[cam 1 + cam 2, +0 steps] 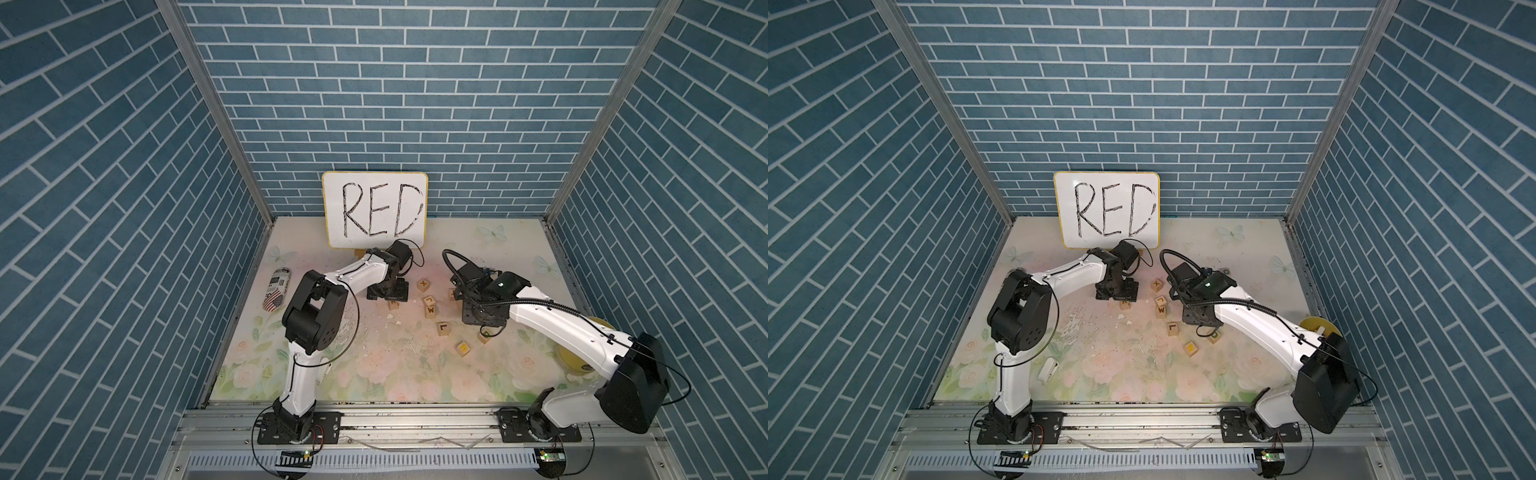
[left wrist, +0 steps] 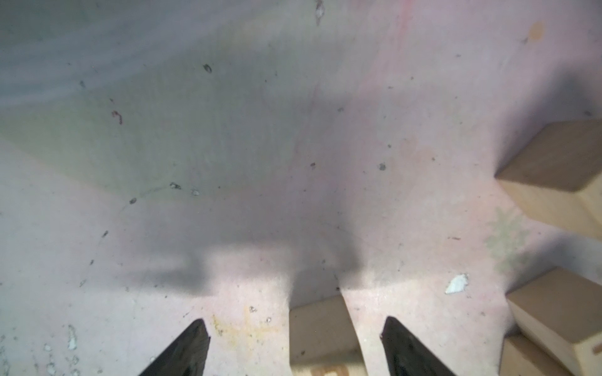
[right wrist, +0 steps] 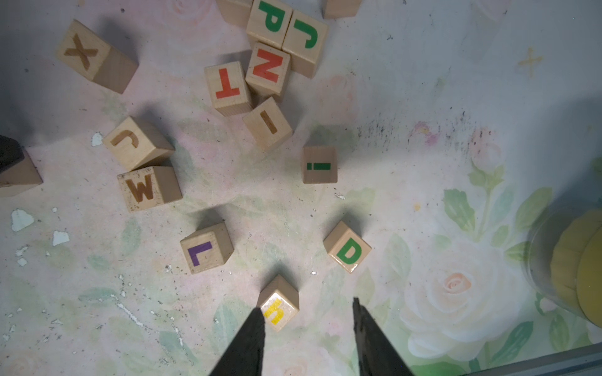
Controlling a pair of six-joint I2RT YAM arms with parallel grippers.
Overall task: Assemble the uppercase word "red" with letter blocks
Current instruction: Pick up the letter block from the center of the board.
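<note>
The R block (image 1: 394,304) (image 1: 1125,304) sits on the floral mat just in front of my left gripper (image 1: 390,296). In the left wrist view this light-wood cube (image 2: 321,328) stands between the two dark fingers of the left gripper (image 2: 293,320). There is a gap on each side, so the jaws are open around it without touching. The green D block (image 3: 348,250) (image 1: 485,336) lies apart, near my right gripper (image 3: 306,304) (image 1: 478,318). That gripper hovers open and empty, one finger over a yellow-lettered cube (image 3: 278,307).
Loose cubes X (image 3: 86,53), J (image 3: 130,141), W (image 3: 143,188), L (image 3: 203,249) and a cluster with T (image 3: 228,86) lie between the arms. The whiteboard (image 1: 374,210) reading RED stands in front of the back wall. A yellow roll (image 1: 582,353) is at the right, a flag-printed can (image 1: 276,294) at the left.
</note>
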